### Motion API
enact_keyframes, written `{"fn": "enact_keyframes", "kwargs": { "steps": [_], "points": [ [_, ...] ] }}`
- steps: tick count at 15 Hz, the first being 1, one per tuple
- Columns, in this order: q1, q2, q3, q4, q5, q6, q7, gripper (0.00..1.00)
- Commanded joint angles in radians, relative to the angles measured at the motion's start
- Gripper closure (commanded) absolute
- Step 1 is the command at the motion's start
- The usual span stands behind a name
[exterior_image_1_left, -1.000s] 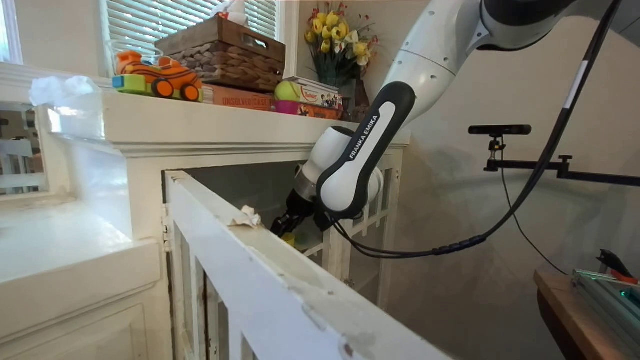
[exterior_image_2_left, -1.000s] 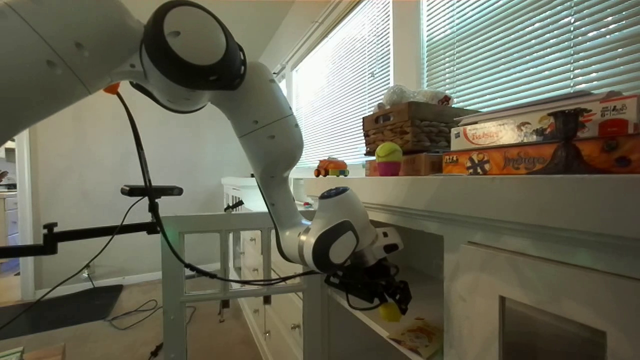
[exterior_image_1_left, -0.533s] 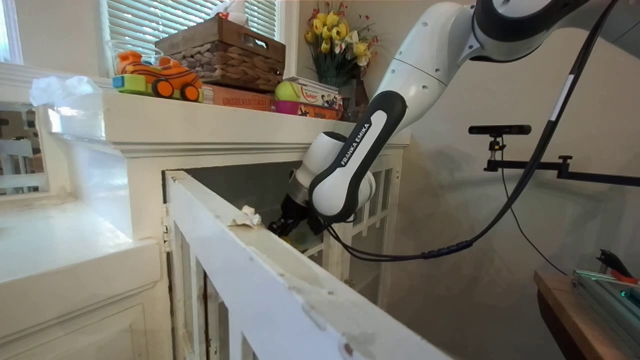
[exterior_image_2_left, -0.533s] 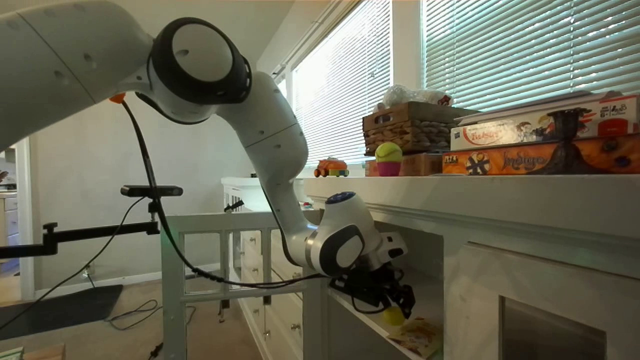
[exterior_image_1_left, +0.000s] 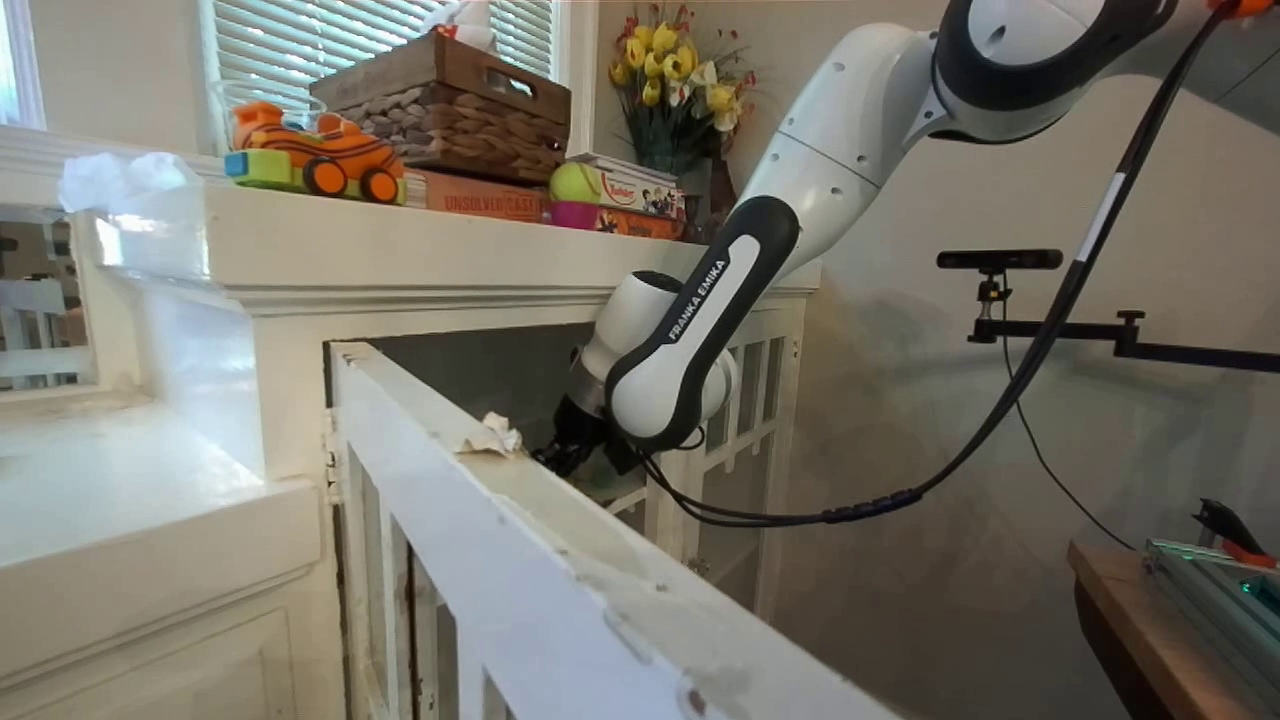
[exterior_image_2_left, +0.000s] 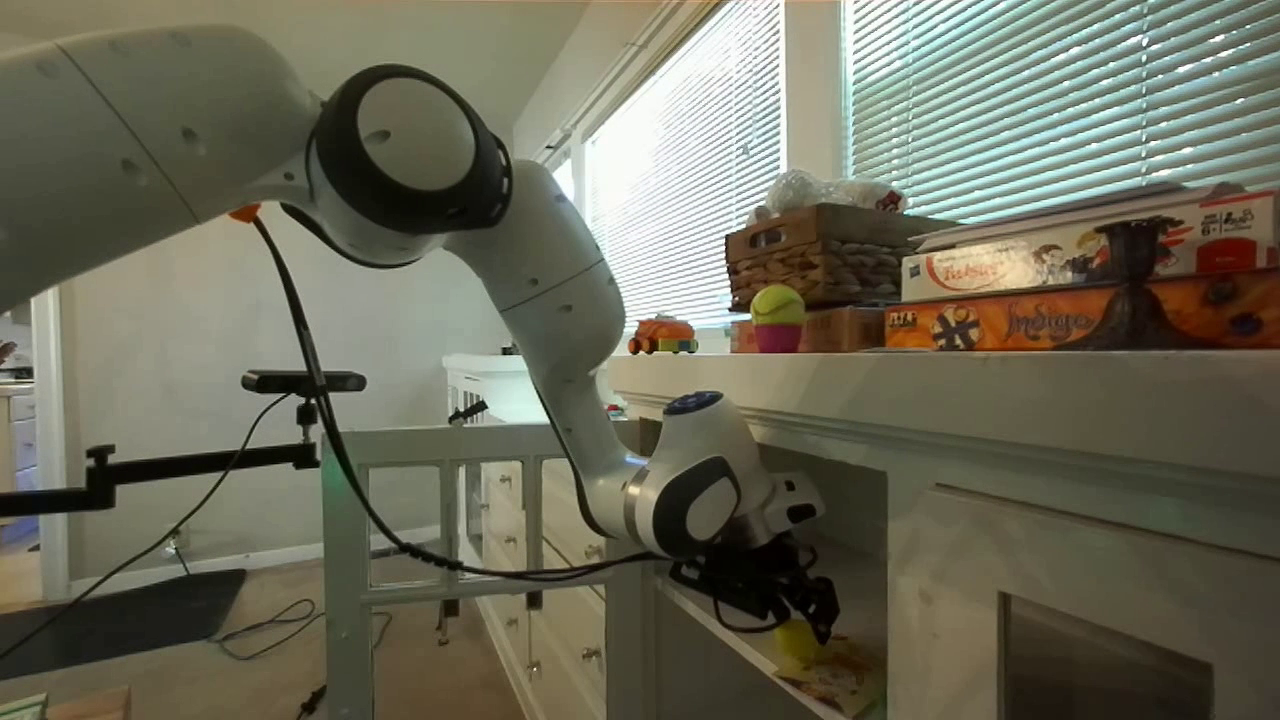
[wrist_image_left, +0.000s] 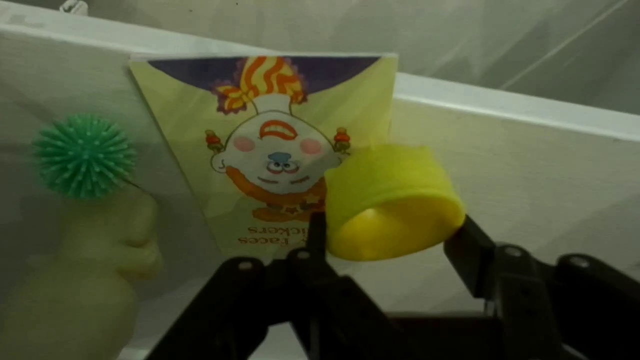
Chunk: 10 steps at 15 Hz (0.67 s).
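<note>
Showing near yellow cup (wrist_image_left: 392, 182), picture card (wrist_image_left: 272, 150), spiky green ball (wrist_image_left: 84, 156)

Wrist view: you have sticker booklet (wrist_image_left: 270, 125) on shelf (wrist_image_left: 525, 160), green spiky ball (wrist_image_left: 85, 157) just beside it. In both exterior views you see ledge (exterior_image_1_left: 450, 245) carrying orange toy car (exterior_image_1_left: 320, 160), woven basket (exterior_image_1_left: 470, 125) atop box (exterior_image_1_left: 480, 198), stacked game boxes (exterior_image_2_left: 1040, 275). Behind: window blinds (exterior_image_2_left: 1060, 110). You also get yellow flowers (exterior_image_1_left: 668, 62), crumpled scrap (exterior_image_1_left: 494, 435) on open cabinet door (exterior_image_1_left: 560, 600).

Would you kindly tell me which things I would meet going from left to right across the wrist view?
Green spiky ball → card with a cartoon face → yellow cup.
</note>
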Motion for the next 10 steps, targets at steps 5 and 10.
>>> {"fn": "enact_keyframes", "kwargs": {
  "steps": [5,10],
  "points": [
    [0.017,0.018,-0.005,0.061,0.033,-0.049,0.022,0.00],
    [0.080,-0.014,-0.074,0.012,0.042,-0.038,0.074,0.00]
  ]
}}
